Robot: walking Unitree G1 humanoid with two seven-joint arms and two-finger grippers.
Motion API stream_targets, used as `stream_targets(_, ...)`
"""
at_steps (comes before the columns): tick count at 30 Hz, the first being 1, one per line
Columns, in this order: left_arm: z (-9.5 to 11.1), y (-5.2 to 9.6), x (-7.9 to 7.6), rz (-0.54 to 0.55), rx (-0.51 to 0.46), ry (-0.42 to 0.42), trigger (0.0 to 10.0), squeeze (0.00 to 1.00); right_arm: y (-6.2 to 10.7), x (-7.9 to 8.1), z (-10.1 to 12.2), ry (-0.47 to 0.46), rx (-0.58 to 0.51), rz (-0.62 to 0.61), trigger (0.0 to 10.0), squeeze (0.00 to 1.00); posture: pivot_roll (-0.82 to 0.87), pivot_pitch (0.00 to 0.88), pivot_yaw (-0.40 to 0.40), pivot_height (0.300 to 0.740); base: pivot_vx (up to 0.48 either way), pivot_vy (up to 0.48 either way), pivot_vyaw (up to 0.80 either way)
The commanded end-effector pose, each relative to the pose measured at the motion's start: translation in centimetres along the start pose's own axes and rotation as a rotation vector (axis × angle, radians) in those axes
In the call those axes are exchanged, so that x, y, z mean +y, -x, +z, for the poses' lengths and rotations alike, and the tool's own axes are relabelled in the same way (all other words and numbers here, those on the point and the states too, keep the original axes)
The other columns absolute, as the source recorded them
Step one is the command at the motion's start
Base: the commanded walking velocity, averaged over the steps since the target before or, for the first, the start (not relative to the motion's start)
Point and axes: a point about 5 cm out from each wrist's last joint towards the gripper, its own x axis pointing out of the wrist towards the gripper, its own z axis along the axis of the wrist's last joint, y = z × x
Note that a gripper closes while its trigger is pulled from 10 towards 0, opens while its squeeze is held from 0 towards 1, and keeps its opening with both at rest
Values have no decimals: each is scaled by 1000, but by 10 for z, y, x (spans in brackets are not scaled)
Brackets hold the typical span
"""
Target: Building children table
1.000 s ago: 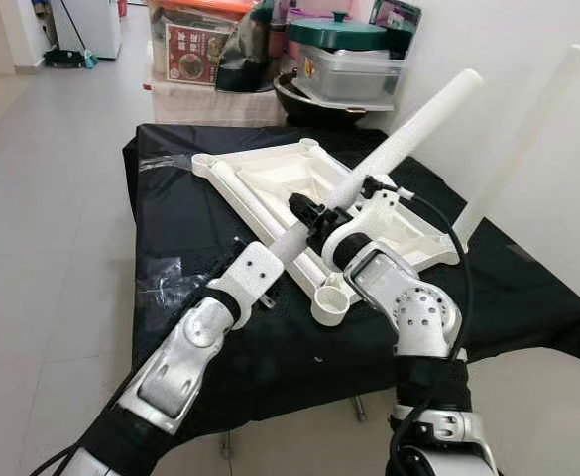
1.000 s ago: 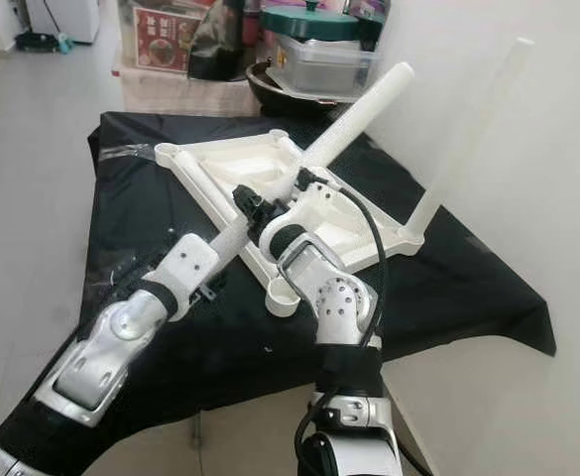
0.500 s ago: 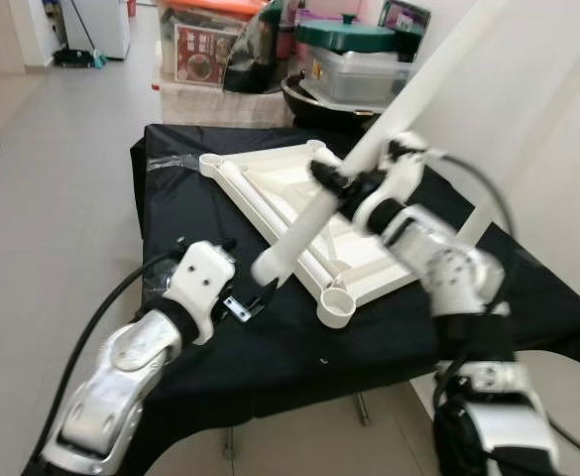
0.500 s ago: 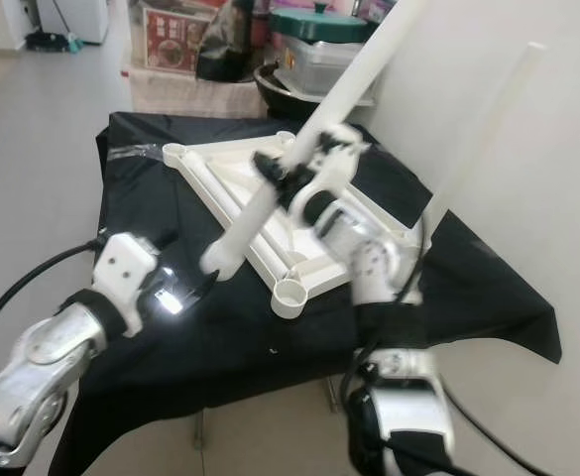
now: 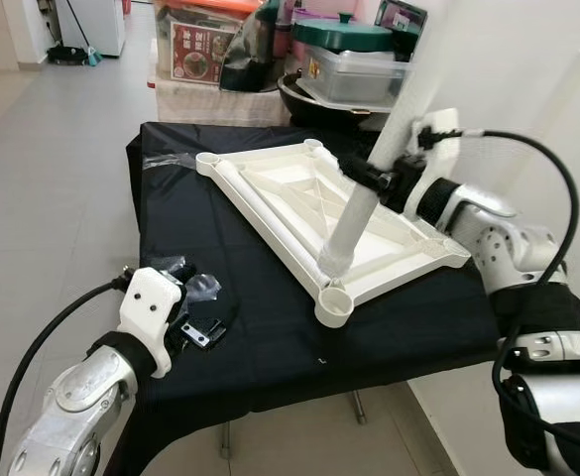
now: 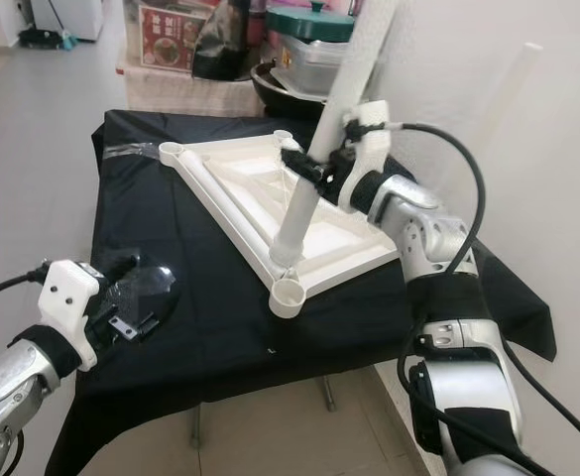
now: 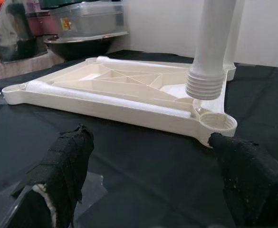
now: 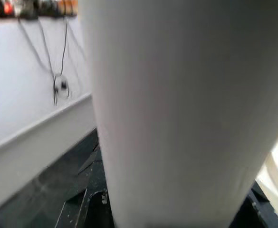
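The white table top (image 5: 291, 194) lies upside down on the black-covered table (image 5: 171, 198). My right gripper (image 5: 370, 178) is shut on a white table leg (image 5: 394, 119) and holds it nearly upright. The leg's threaded lower end (image 7: 206, 85) hangs just above the near corner socket (image 7: 217, 122), apart from it. Another white leg (image 5: 542, 119) stands up from the far right corner, against the wall. My left gripper (image 5: 198, 303) is open and low at the table's front left, and its black fingers (image 7: 65, 159) hold nothing.
Clear plastic wrap (image 5: 205, 288) lies on the cloth under my left gripper. Boxes, a dark bowl and a lidded container (image 5: 354, 69) are stacked behind the table. A white wall (image 5: 527, 59) runs close along the right. Tiled floor (image 5: 42, 198) lies open on the left.
My left gripper let go of the leg and drew back to the table's front left. My right gripper swung the leg from slanted to nearly upright, bringing its lower end over the near corner socket.
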Motion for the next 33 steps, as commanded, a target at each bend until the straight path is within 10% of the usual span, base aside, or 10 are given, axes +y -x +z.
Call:
stream_targets(1, 0, 1, -3, -20, 8, 13, 10000, 0, 4, -5, -3, 15, 10, -12, 0, 0, 153, 0, -184, 740, 0, 0, 0)
stream_targets(20, -5, 12, 6, 12, 44, 29, 10000, 0, 11, 1, -41, 71, 54, -51, 0, 0, 158, 0, -169, 740, 0, 0, 0)
stream_targets(33, -5, 9, 9, 14, 39, 31, 10000, 0, 13, 37, -76, 20, 45, -30, 0, 0, 151, 0, -153, 740, 0, 0, 0)
